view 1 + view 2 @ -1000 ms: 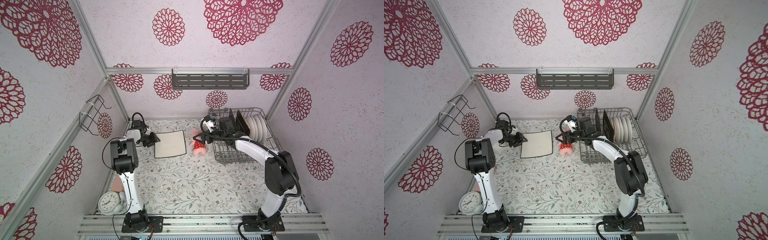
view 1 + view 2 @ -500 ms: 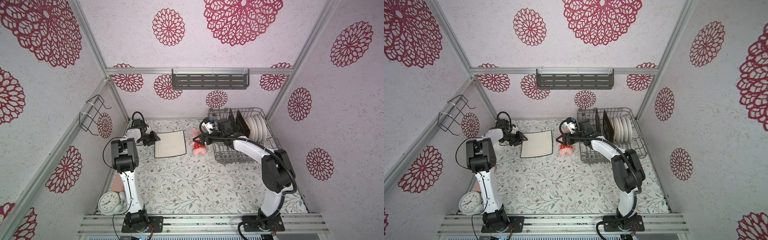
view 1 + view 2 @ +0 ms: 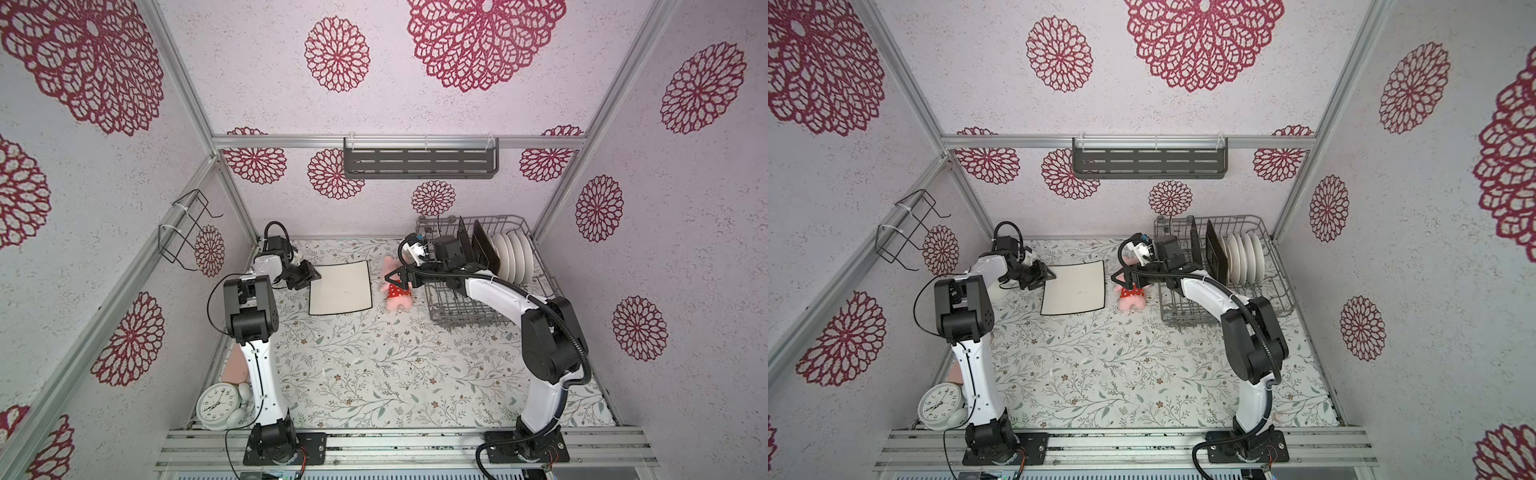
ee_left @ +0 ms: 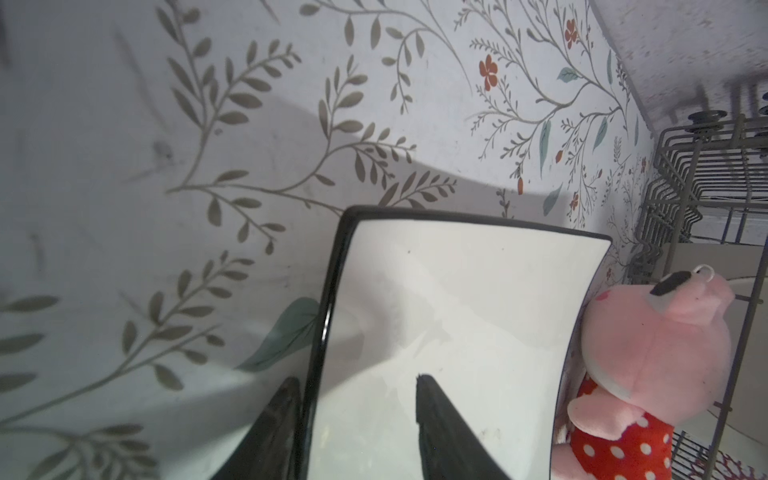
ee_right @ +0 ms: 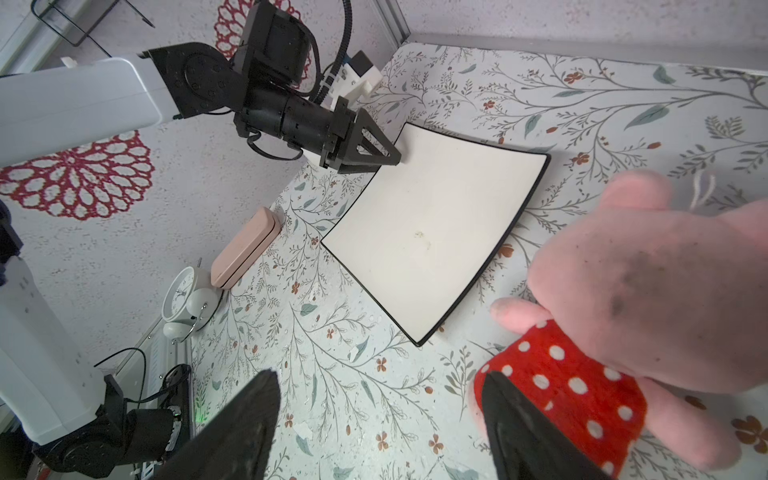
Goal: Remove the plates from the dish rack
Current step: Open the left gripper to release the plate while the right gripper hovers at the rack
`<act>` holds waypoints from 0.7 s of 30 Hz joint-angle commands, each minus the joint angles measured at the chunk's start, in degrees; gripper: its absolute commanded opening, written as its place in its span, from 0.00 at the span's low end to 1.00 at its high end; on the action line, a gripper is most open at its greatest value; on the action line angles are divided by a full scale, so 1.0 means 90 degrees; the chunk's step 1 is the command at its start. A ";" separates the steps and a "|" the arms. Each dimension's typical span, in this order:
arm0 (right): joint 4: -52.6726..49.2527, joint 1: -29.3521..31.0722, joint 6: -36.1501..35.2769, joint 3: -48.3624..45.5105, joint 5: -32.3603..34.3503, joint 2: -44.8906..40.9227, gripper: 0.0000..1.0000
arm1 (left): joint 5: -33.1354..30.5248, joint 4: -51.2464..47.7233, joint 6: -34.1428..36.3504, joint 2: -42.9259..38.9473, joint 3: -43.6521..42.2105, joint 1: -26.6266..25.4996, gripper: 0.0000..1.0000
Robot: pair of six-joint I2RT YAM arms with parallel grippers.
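A cream square plate [image 3: 340,286] [image 3: 1073,289] with a dark edge lies flat on the table. My left gripper [image 3: 315,276] [image 4: 357,379] stands open at its left edge, one finger outside the rim and one over the plate [image 4: 457,311], without clamping it. The grey wire dish rack [image 3: 465,316] [image 3: 1183,316] at the back right holds two upright dark square plates [image 3: 484,249] and several round white plates [image 3: 515,255]. My right gripper [image 3: 395,281] [image 5: 379,376] hangs open left of the rack, above a pink plush toy [image 3: 399,297], holding nothing.
The plush toy [image 5: 644,270] in a red dotted dress lies between plate and rack. A white alarm clock [image 3: 216,405] and a pink case [image 5: 243,253] sit by the left arm's base. A dark slotted shelf [image 3: 419,164] hangs on the back wall, a black wire holder [image 3: 185,228] on the left wall.
The right arm has shifted slightly to the left, its gripper staying over the toy. The left gripper and the cream plate have hardly moved.
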 commanded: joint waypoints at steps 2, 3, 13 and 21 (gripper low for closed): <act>-0.0095 -0.0041 -0.0179 0.0243 0.0026 0.0060 0.80 | -0.0061 -0.0143 0.0034 0.0269 0.0095 -0.0061 0.48; -0.0095 -0.0036 -0.0179 0.0248 0.0019 0.0071 0.80 | -0.0058 -0.0164 0.0032 0.0283 0.0116 -0.0064 0.48; -0.0100 -0.0039 -0.0169 0.0296 0.0032 0.0192 0.79 | -0.0019 -0.0308 0.0082 0.0442 0.0402 -0.0060 0.48; -0.0226 -0.0038 -0.0225 0.0364 0.0165 0.0249 0.79 | 0.0021 -0.0333 0.0104 0.0500 0.0531 -0.0059 0.49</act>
